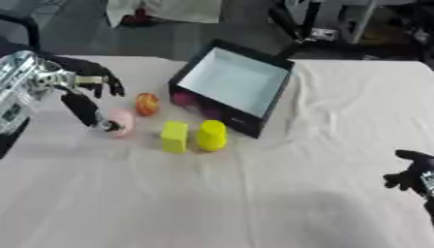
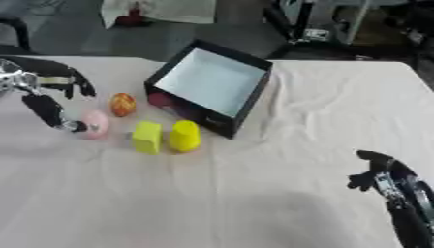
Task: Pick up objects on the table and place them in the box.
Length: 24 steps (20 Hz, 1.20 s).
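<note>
Left eye view shows the desk (image 1: 280, 193) under a pale, wrinkled cloth, with the black box (image 1: 230, 87) standing open toward its far middle, its pale inside showing and its near wall dark. In front of the box, on the cloth, lie four small things: a yellow block (image 1: 175, 137) and a rounded yellow piece (image 1: 212, 135) just beside each other near the box's near corner, an orange-red rounded thing (image 1: 147, 104) further left and close to the box's left wall, and a pink rounded thing (image 1: 121, 121) at the far left of the group. The left hand (image 1: 85, 92) comes in from the left edge, fingers spread apart and partly bent, clamped on nothing; its upper fingers hang above the cloth just left of the orange-red thing, while one long dark finger (image 1: 83, 110) reaches down so its tip shows at the left side of the pink thing. Whether that tip presses it, only lies against it or stays clear of it cannot be told. The two yellow pieces sit well apart from this hand, to its right. The right hand (image 2: 373, 177) hangs in the air at the right edge, far from all the things, fingers loosely curled and holding nothing.
</note>
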Motion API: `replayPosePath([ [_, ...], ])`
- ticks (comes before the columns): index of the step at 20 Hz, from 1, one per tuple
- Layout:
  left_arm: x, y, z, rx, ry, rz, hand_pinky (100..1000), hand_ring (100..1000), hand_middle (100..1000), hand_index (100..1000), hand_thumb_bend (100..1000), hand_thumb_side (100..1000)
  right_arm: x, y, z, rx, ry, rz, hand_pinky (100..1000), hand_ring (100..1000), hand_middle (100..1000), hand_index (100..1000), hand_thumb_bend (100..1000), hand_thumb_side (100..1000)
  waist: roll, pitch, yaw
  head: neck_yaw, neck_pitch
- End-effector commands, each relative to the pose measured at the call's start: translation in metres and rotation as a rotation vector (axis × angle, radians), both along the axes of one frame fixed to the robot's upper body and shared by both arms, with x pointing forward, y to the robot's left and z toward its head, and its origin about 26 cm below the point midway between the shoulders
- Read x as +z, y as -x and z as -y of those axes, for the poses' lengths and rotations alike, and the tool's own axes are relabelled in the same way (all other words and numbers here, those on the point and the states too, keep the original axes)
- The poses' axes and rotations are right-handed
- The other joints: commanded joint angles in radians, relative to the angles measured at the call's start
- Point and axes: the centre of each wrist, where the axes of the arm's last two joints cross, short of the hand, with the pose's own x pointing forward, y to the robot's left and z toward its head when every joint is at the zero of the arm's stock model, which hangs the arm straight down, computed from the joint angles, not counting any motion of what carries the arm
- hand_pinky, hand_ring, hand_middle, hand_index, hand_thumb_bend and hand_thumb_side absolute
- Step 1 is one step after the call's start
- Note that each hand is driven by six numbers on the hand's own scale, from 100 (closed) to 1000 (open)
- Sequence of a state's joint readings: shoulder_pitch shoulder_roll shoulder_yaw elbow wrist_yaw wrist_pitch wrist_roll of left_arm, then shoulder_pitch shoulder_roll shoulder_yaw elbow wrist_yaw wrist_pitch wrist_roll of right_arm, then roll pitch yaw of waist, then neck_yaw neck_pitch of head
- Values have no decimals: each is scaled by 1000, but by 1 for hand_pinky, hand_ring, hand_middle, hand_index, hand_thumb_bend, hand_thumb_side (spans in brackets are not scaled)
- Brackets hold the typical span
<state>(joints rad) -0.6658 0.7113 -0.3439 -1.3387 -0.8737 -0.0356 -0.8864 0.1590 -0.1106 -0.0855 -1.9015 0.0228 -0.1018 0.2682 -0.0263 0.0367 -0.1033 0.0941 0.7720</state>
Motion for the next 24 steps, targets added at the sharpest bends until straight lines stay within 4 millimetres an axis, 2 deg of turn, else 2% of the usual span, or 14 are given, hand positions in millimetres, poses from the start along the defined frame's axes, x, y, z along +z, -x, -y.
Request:
replayPosePath([
  [1, -4, -10, -9, 40, -41, 30, 765, 688, 768, 873, 444, 456, 6, -1, 2, 6, 23, 17, 685, 489, 327, 757, 100, 734, 3, -22, 0, -2, -2],
  [8, -32, -19, -20, 100, -43, 131, 759, 680, 760, 870, 443, 467, 5, -1, 1, 7, 21, 15, 685, 489, 327, 757, 100, 739, 1, -21, 1, -2, -2],
  [12, -47, -19, -22, 104, -25, 211, 723, 611, 684, 807, 389, 428, 5, -1, 1, 7, 20, 15, 685, 489, 326, 757, 100, 741, 0, -20, 0, -2, -2],
  [17, -57, -20, -26, 102, -14, 248, 723, 611, 684, 807, 389, 428, 5, -1, 1, 7, 19, 15, 685, 489, 326, 757, 100, 741, 0, -20, 0, -1, -2],
  [18, -57, -20, -26, 102, -9, 252, 631, 495, 540, 695, 258, 341, 5, -1, 1, 5, 19, 14, 685, 489, 327, 757, 100, 740, -1, -20, 2, -3, -2],
  [19, -56, -19, -25, 111, 16, 270, 608, 468, 508, 665, 228, 324, 5, -1, 1, 2, 17, 14, 685, 489, 327, 757, 100, 741, -2, -20, 5, -6, -2],
  [20, -54, -18, -27, 132, 50, 294, 587, 444, 480, 635, 210, 318, 5, -1, 1, 1, 17, 15, 685, 489, 327, 757, 100, 740, -3, -20, 5, -7, -2],
  [24, -56, -14, -31, 196, 148, 360, 576, 431, 466, 620, 203, 318, 5, -1, 1, 4, 18, 16, 685, 489, 327, 757, 100, 741, -2, -19, 2, -4, -2],
])
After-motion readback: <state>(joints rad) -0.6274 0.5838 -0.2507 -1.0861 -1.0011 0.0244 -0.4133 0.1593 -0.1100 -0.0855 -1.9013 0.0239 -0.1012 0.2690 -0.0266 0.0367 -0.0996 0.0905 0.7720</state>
